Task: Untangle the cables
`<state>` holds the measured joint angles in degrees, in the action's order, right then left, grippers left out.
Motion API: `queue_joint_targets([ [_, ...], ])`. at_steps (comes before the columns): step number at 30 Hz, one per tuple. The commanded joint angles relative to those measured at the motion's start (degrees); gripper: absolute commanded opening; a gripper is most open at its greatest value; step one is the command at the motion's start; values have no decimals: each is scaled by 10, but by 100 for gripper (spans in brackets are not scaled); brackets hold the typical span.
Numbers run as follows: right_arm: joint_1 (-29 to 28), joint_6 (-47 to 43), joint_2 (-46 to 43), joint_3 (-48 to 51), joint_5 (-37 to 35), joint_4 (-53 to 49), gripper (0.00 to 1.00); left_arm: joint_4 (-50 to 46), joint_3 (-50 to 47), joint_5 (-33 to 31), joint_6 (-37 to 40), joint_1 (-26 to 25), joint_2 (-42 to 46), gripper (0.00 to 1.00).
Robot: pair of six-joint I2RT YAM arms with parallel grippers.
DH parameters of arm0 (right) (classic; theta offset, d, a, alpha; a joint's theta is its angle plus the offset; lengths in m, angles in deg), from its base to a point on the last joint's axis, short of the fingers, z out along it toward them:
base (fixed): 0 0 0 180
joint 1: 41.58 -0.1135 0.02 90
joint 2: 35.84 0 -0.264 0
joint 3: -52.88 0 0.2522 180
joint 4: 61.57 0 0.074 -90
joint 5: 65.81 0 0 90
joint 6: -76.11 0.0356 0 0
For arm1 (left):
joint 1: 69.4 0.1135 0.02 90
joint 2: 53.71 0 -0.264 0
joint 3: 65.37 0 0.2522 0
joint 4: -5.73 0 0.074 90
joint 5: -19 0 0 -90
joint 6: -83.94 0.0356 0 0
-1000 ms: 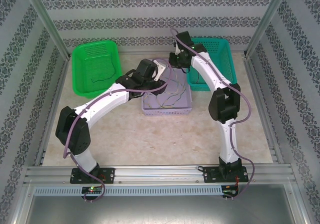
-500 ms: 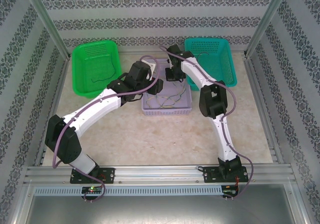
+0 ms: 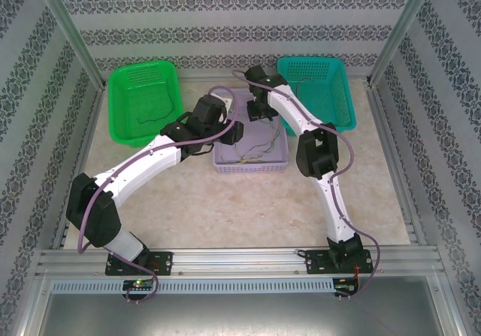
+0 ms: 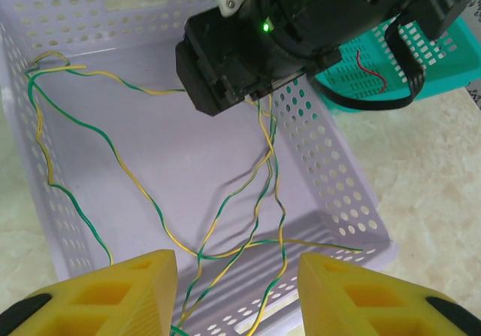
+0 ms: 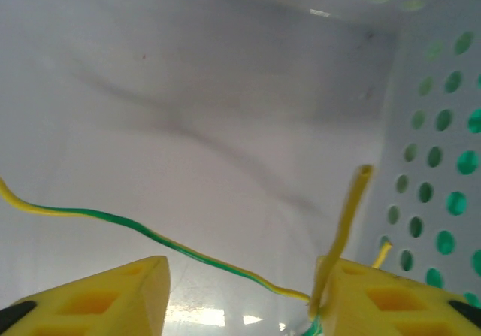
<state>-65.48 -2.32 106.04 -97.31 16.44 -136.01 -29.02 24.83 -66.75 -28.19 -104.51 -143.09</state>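
Left of the lilac basket [image 3: 252,168] stands the green basket [image 3: 120,118], with 1 dark cable [image 3: 150,116] lying in it. It has not moved over the last second.

The left gripper [image 4: 237,287] has drawn back a little toward the lilac basket's near-left corner. Its jaws are partly open. A few strands run down through the gap between its fingers, but nothing is pinched.

Inside the lilac basket lie the remaining cables [image 4: 263,171], yellow-green strands still crossing one another (most densely toward its right wall).

The bigger change is at the right gripper [image 5: 240,291]. A second ago it was closed, up between the lilac basket and the teal one. Now it is low over the lilac basket's far-right corner with its jaws parted. A yellow end stands against its right finger [image 5: 391,298] and 1 strand crosses the gap, but neither is clamped. It looks ready for a fresh pick.

Right of the lilac basket, the teal basket [image 3: 342,88] holds a red wire [image 4: 370,69], so sorting appears well under way but not finished.
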Motion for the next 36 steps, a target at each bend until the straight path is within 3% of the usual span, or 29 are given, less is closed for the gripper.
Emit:
queue_joint_targets([
  [1,-6,-6,-27,-19,-33,-17,59,16,-3,-6,-13,7,12,46],
  [18,-6,-16,-53,-67,-84,-22,71,1,5,-30,-20,7,23,47],
  [26,-9,6,-136,-50,-73,10,71,-28,-1,-70,-79,25,54,47],
  [30,-8,12,-274,123,-46,122,73,-41,-38,-76,-130,64,114,52],
  [32,-3,15,-378,267,-30,213,98,-69,-58,-87,-155,87,154,63],
  [36,11,34,-579,526,-38,347,98,-122,-108,-143,-166,108,233,82],
])
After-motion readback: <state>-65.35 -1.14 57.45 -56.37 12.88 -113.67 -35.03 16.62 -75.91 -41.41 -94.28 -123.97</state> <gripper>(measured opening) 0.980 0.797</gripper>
